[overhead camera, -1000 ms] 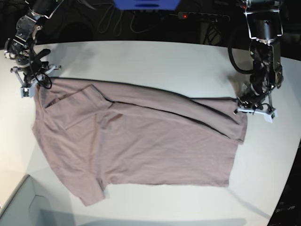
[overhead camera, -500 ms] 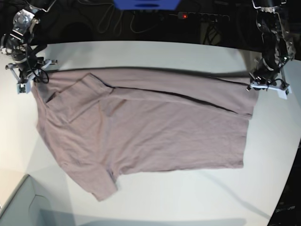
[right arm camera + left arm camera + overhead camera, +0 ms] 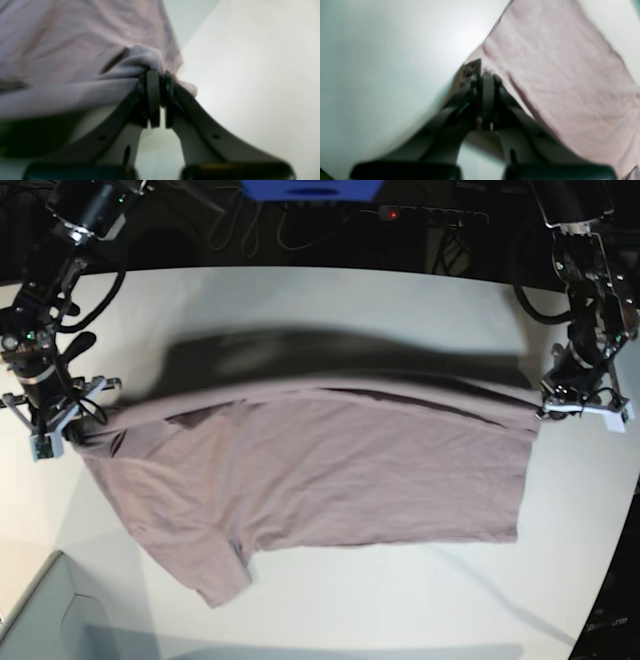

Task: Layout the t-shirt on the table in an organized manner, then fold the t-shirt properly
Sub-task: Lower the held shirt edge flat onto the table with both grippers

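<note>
The mauve t-shirt (image 3: 330, 480) lies spread across the white table (image 3: 330, 300), with its far edge raised and stretched between my two grippers and casting a dark shadow behind. My left gripper (image 3: 548, 408) is shut on the shirt's right corner; in the left wrist view the fingertips (image 3: 485, 82) pinch the cloth edge (image 3: 557, 62). At the left, my right gripper (image 3: 68, 432) is shut on the other end; in the right wrist view a bunched fold of fabric (image 3: 120, 75) is clamped between its fingers (image 3: 153, 85). One sleeve (image 3: 205, 570) lies flat at the front left.
A grey box corner (image 3: 40, 620) sits at the front left edge. Cables and a power strip (image 3: 430, 215) lie beyond the table's far edge. White tabletop shows in front of the shirt's hem (image 3: 400, 600).
Both grippers have moved up from the table, carrying the shirt's far edge with them. That edge is now lifted and taut, and the folded upper-left flap is partly hidden under it.
</note>
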